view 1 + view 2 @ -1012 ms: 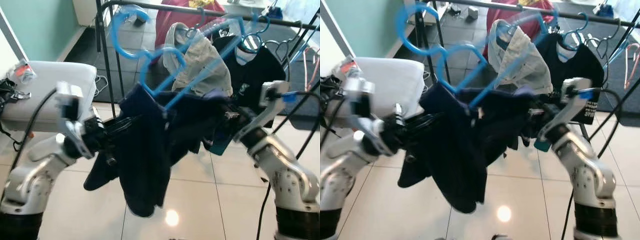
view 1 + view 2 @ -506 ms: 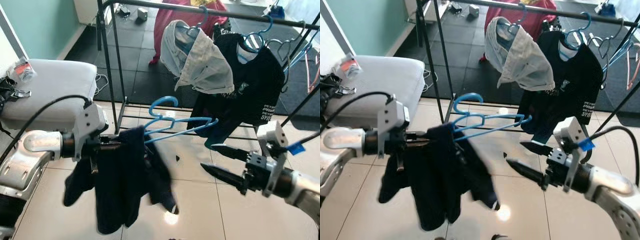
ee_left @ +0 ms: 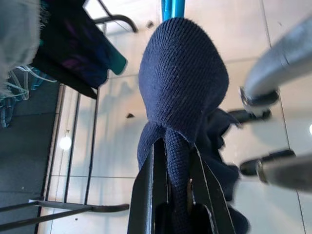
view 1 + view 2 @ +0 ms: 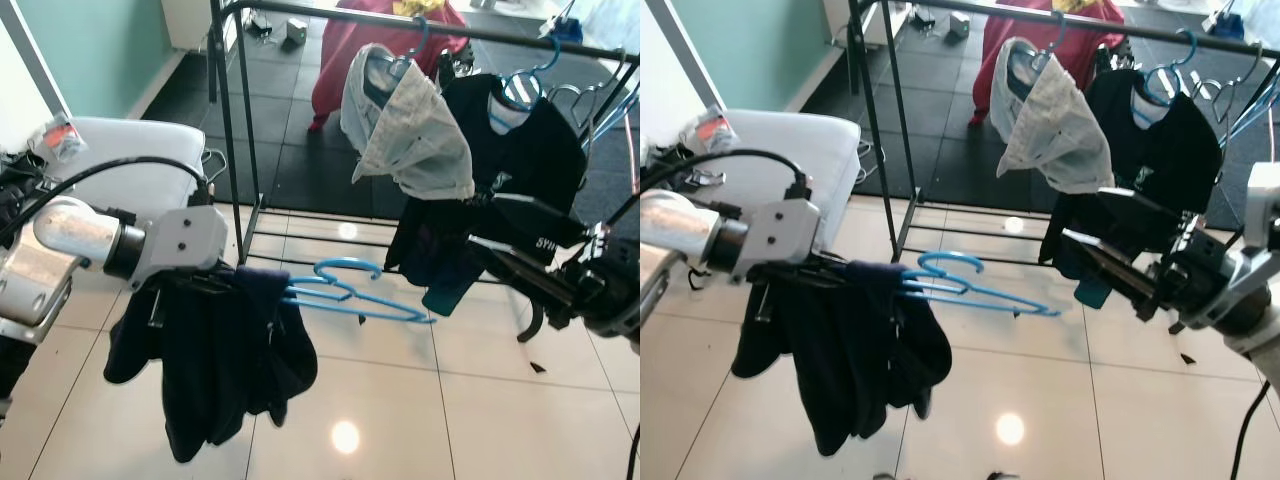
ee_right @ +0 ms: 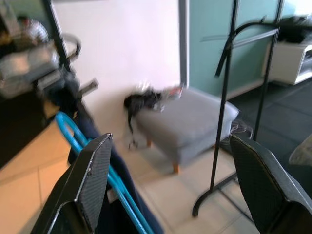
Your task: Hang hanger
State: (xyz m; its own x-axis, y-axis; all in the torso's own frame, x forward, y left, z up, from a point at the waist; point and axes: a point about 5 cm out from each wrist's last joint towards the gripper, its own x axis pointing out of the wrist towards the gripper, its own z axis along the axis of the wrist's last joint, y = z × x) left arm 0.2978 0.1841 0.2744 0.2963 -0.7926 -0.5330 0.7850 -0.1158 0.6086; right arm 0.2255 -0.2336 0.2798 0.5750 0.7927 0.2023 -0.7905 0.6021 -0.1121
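Released since before, right pincer (image 4: 1110, 245) gapes right of hanger (image 4: 350, 295); left pincer (image 3: 168, 192) grips sweater (image 4: 215, 350).

one second back both my grippers held the dark garment (image 4: 215, 350) up by the rail (image 4: 420, 18), blue hanger (image 4: 355, 295) raised near the bar. now my right gripper (image 4: 520, 240) has let go, fingers spread, drawn off to the right. my left gripper (image 4: 215, 285) alone clamps the garment, lowered, hanger lying flat and pointing right, well below the rail.
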